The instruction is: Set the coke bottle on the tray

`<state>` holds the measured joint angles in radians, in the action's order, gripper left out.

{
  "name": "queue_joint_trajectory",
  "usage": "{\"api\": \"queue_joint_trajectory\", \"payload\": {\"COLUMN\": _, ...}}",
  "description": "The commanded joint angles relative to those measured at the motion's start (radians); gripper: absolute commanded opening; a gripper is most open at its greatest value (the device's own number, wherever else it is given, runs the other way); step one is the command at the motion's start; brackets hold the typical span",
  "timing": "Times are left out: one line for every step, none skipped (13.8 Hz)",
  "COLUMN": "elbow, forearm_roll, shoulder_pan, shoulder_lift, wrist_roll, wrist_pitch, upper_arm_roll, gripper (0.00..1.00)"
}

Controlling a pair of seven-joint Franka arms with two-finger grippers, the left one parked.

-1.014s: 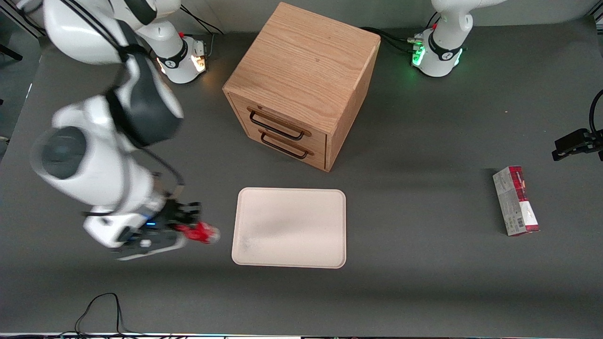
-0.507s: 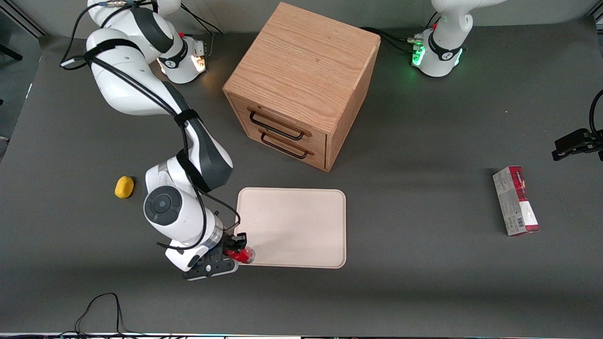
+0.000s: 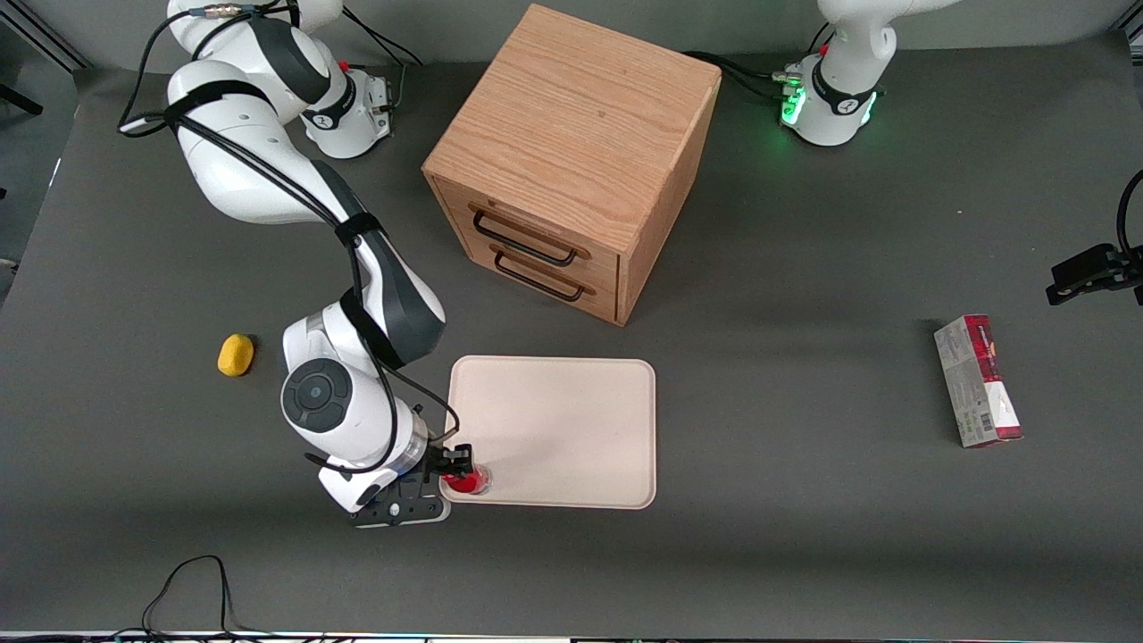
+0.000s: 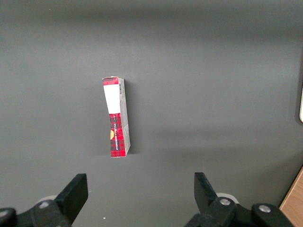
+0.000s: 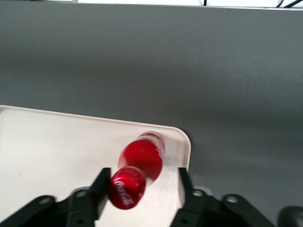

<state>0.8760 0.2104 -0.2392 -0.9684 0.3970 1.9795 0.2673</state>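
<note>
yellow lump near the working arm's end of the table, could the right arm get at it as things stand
Probably not right away. The yellow lump lies in the open, but the gripper is at the tray corner around the coke bottle.

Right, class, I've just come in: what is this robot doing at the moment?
The gripper is over the corner of the tray nearest the front camera, on the working arm's side. The coke bottle stands between its open fingers, base on the tray close to the rim. So the bottle appears to be set down, with the gripper not yet pulled away. A wooden drawer cabinet, a yellow object and a carton sit elsewhere on the table.
</note>
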Motion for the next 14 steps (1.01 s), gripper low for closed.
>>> {"api": "queue_joint_trajectory", "payload": {"elbow": 0.056, "forearm_roll": 0.012, "shoulder_pan": 0.024, "shoulder_lift": 0.112, "wrist_roll": 0.037, "wrist_pitch": -0.043, "upper_arm_roll": 0.003, "gripper": 1.0}}
{"api": "queue_joint_trajectory", "payload": {"elbow": 0.11, "forearm_roll": 0.004, "shoulder_pan": 0.05, "shoulder_lift": 0.176, "wrist_roll": 0.04, "wrist_pitch": -0.092, "upper_arm_roll": -0.002, "gripper": 1.0}}
{"api": "queue_joint_trajectory", "payload": {"elbow": 0.174, "forearm_roll": -0.031, "shoulder_pan": 0.087, "shoulder_lift": 0.253, "wrist_roll": 0.034, "wrist_pitch": -0.103, "upper_arm_roll": -0.008, "gripper": 1.0}}
{"api": "queue_joint_trajectory", "payload": {"elbow": 0.261, "forearm_roll": -0.087, "shoulder_pan": 0.103, "shoulder_lift": 0.342, "wrist_roll": 0.017, "wrist_pitch": -0.103, "upper_arm_roll": -0.058, "gripper": 1.0}}
{"api": "queue_joint_trajectory", "payload": {"elbow": 0.358, "forearm_roll": -0.145, "shoulder_pan": 0.098, "shoulder_lift": 0.437, "wrist_roll": 0.008, "wrist_pitch": -0.097, "upper_arm_roll": -0.141, "gripper": 1.0}}
{"api": "queue_joint_trajectory", "payload": {"elbow": 0.444, "forearm_roll": -0.187, "shoulder_pan": 0.097, "shoulder_lift": 0.524, "wrist_roll": -0.044, "wrist_pitch": -0.1, "upper_arm_roll": -0.196, "gripper": 1.0}}
{"api": "queue_joint_trajectory", "payload": {"elbow": 0.53, "forearm_roll": -0.195, "shoulder_pan": 0.097, "shoulder_lift": 0.606, "wrist_roll": -0.099, "wrist_pitch": -0.105, "upper_arm_roll": -0.233, "gripper": 1.0}}
{"api": "queue_joint_trajectory", "payload": {"elbow": 0.622, "forearm_roll": -0.198, "shoulder_pan": 0.097, "shoulder_lift": 0.694, "wrist_roll": -0.125, "wrist_pitch": -0.107, "upper_arm_roll": -0.275, "gripper": 1.0}}
{"api": "queue_joint_trajectory", "payload": {"elbow": 0.702, "forearm_roll": -0.198, "shoulder_pan": 0.097, "shoulder_lift": 0.777, "wrist_roll": -0.132, "wrist_pitch": -0.114, "upper_arm_roll": -0.298, "gripper": 1.0}}
{"api": "queue_joint_trajectory", "payload": {"elbow": 0.743, "forearm_roll": -0.197, "shoulder_pan": 0.097, "shoulder_lift": 0.834, "wrist_roll": -0.159, "wrist_pitch": -0.151, "upper_arm_roll": -0.324, "gripper": 1.0}}
{"api": "queue_joint_trajectory", "payload": {"elbow": 0.748, "forearm_roll": -0.197, "shoulder_pan": 0.097, "shoulder_lift": 0.867, "wrist_roll": -0.197, "wrist_pitch": -0.212, "upper_arm_roll": -0.345, "gripper": 1.0}}
{"api": "queue_joint_trajectory", "payload": {"elbow": 0.744, "forearm_roll": -0.197, "shoulder_pan": 0.097, "shoulder_lift": 0.89, "wrist_roll": -0.216, "wrist_pitch": -0.27, "upper_arm_roll": -0.361, "gripper": 1.0}}
{"api": "queue_joint_trajectory", "payload": {"elbow": 0.739, "forearm_roll": -0.197, "shoulder_pan": 0.097, "shoulder_lift": 0.904, "wrist_roll": -0.217, "wrist_pitch": -0.309, "upper_arm_roll": -0.365, "gripper": 1.0}}
{"api": "queue_joint_trajectory", "payload": {"elbow": 0.729, "forearm_roll": -0.197, "shoulder_pan": 0.098, "shoulder_lift": 0.91, "wrist_roll": -0.216, "wrist_pitch": -0.338, "upper_arm_roll": -0.365, "gripper": 1.0}}
